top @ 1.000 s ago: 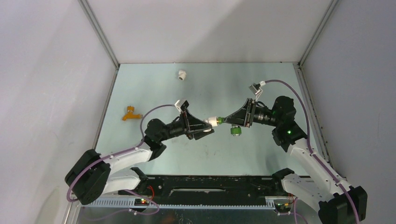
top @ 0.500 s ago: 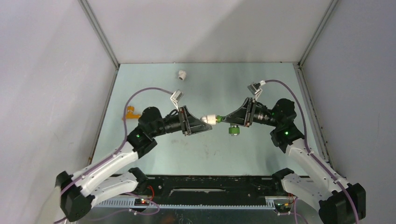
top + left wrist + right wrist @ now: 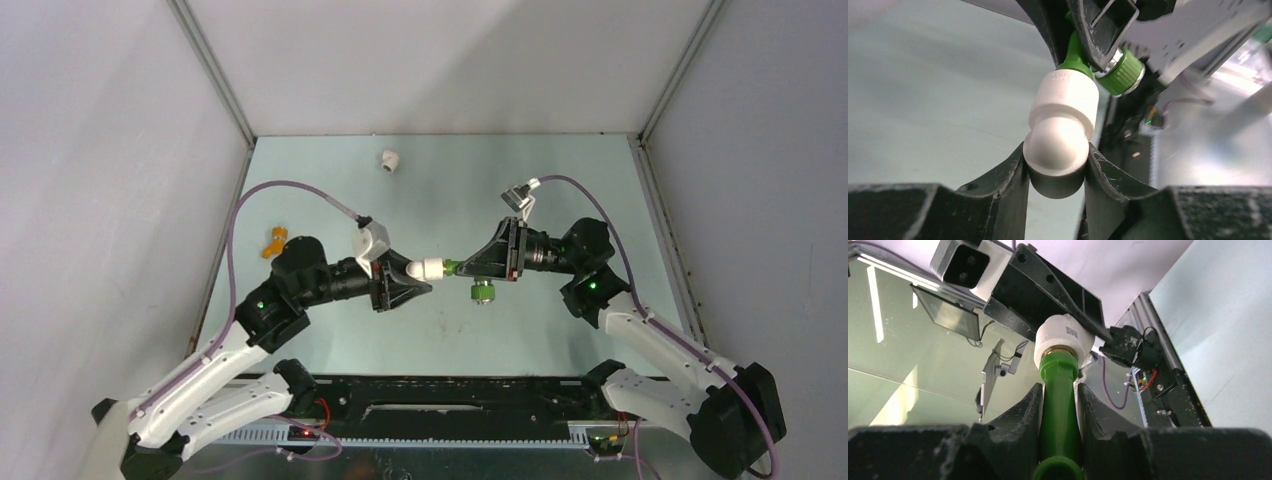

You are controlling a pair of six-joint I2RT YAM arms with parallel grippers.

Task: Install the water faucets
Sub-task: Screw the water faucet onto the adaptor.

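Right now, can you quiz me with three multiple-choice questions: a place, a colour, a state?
1. Where does the loose white fitting lie? A far edge of the table; B near edge; C off it.
2. What colour is the faucet in the right claw? A orange; B green; C blue.
3. The left claw is: A open, empty; B shut on the other white fitting; C out of view.
Answers: A, alone by the far edge; B, green shaft in its grip; B, white elbow pinched.

Green table point(image 3: 450, 180), white elbow fitting point(image 3: 390, 159), apparently an orange faucet point(image 3: 271, 241)
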